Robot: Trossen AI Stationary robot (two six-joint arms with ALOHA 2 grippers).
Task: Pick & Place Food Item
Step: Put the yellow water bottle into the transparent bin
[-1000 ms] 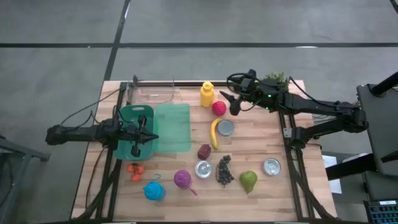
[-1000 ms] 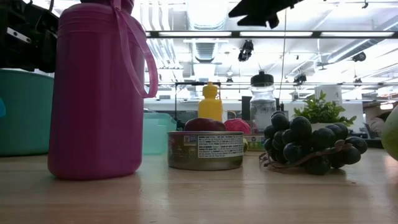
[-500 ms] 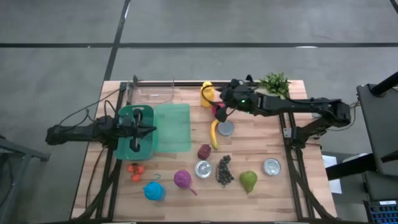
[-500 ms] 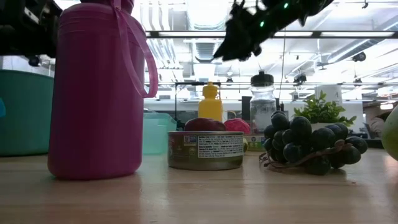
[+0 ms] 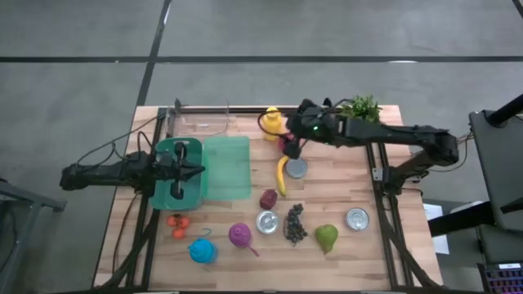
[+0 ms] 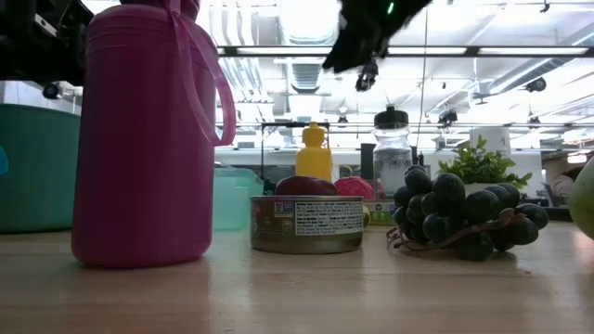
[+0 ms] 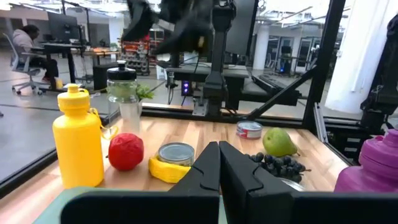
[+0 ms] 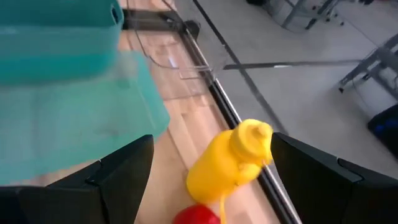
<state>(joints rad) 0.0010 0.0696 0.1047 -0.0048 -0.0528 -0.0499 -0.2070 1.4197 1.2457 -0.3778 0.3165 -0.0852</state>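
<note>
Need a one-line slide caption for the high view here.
Right gripper, open, hovers over the red ball beside the yellow bottle; left gripper waits shut over the teal bin.

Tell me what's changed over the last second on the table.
The right gripper turned and came down a little by the yellow bottle and red ball, and now hangs open above them, holding nothing. The left gripper stayed shut over the teal bin. No object on the table has moved.
</note>
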